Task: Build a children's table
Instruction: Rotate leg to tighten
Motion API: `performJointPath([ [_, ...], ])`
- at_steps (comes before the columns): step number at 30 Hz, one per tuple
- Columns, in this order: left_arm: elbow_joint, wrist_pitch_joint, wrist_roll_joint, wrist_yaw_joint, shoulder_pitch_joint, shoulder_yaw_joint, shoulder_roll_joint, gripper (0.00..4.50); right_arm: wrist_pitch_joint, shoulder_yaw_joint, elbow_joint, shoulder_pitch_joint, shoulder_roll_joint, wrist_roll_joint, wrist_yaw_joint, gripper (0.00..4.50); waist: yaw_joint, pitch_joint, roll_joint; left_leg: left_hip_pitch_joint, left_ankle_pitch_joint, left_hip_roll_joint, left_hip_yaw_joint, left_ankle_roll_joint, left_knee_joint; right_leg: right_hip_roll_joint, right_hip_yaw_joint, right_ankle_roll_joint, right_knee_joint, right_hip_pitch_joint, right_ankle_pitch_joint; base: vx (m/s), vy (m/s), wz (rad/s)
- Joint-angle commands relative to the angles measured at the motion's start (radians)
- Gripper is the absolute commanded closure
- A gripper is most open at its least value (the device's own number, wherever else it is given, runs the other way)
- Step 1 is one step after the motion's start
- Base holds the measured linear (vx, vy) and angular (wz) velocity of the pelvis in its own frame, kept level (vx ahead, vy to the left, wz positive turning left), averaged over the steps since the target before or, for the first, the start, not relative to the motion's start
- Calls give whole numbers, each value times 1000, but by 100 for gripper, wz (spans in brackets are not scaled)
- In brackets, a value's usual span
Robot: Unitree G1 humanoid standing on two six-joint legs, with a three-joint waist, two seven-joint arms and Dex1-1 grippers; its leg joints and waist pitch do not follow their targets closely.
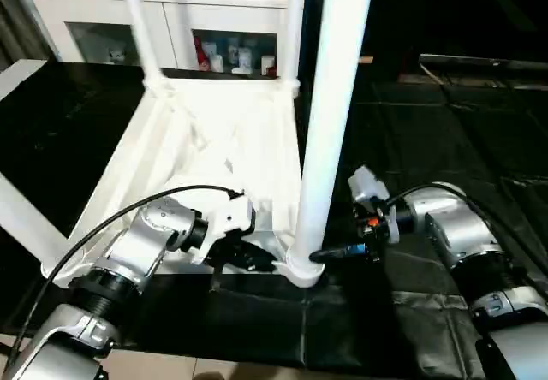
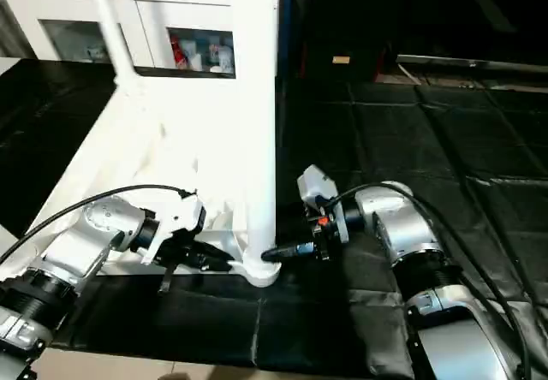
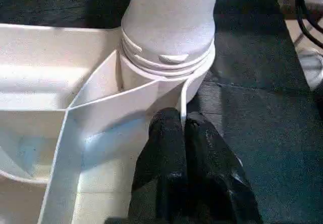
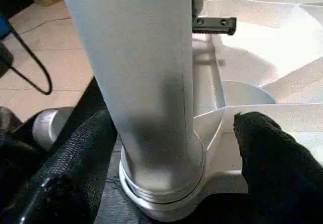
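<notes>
Left eye view, item list. Table top [image 1: 218,132]: white plastic, lying upside down on the black mat [image 1: 428,157], ribs facing up. Legs: one upright in the near corner socket [image 1: 301,270]; this near leg [image 1: 330,115] stands tall beside the right arm. Two more rise at the far corners.

Left gripper [image 1: 248,260]: fingers [image 3: 181,148] closed on the rib just beside the near socket.

Right gripper [image 1: 338,252]: fingers [image 4: 272,153] spread wide on either side of the near leg's base, not clamped on it.

Step in hand, as judged: seating the near leg. Threads still show above the socket rim in the left wrist view, so it is probably not fully home. Advice: close squarely low on the leg, keep it upright while turning, brace the top with the left gripper.
</notes>
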Motion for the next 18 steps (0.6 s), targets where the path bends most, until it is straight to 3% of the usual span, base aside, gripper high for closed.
performJointPath([
  [1,-51,-17,-3,-62,6,-40,-3,450,9,4,13,-13,5,12,11,95,-7,-67,-8,-6,-187,-6,27,56,-71,-30,29,-228,-65,66,-263,0,0,0],
  [10,-64,-17,0,-70,5,-54,9,450,12,25,45,-22,41,16,35,161,-4,-71,1,-6,-160,-6,27,58,-68,-28,28,-262,-56,67,-171,0,0,0],
  [18,-61,-19,8,-69,4,-58,9,450,25,46,39,-18,51,37,35,225,-3,-69,2,-3,-199,-6,26,43,-71,-28,29,-248,-62,67,-221,0,0,0],
])
